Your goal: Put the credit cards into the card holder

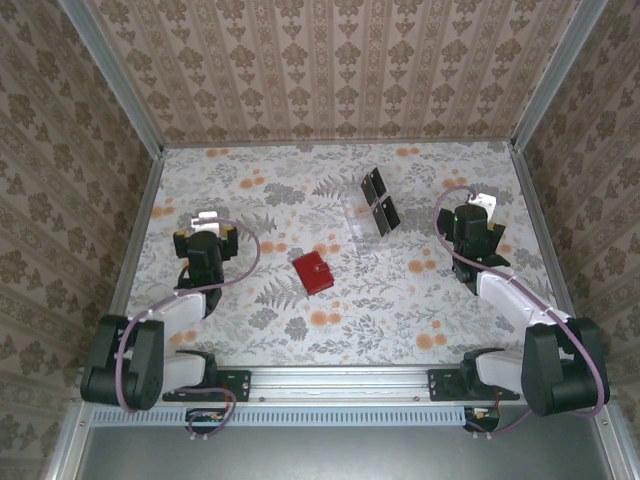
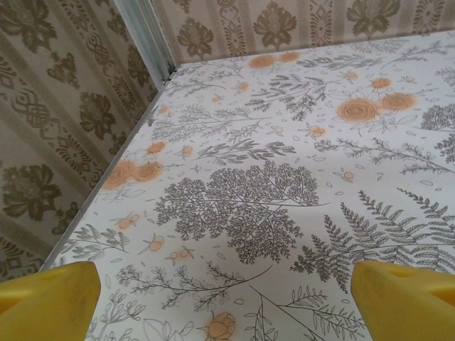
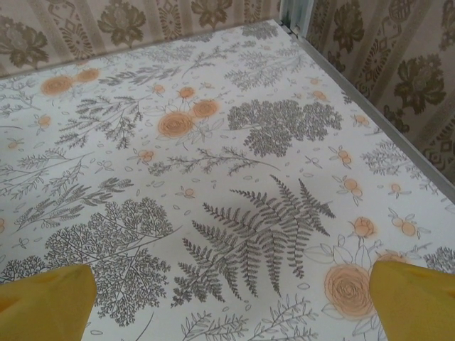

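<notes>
Quick check-in from the robot seat. Both my hands are spread as wide as they go and neither one has hold of anything. My left gripper (image 1: pixel 209 218) and right gripper (image 1: pixel 480 203) hang over bare floral table (image 1: pixel 420 300), and in the wrist views the yellow fingers (image 2: pixel 43 298) sit far apart with nothing but printed ferns between them.

What matters is where the credit cards (image 1: pixel 385 212) are. They're toward the far middle of the table, a little dark cluster strung out in a line from far-left to near-right, right by a clear plastic sheet (image 1: pixel 357 222). From my right hand they're off to the left at about the same depth, and clearly closer to it than to my left.

The card holder (image 1: pixel 312 272) lies flat near the centre, turned at an angle, closer to the bases than the cards. It's to the right of my left hand, which is the nearer one.

So I'd guess right goes for a card and left minds the wallet.
</notes>
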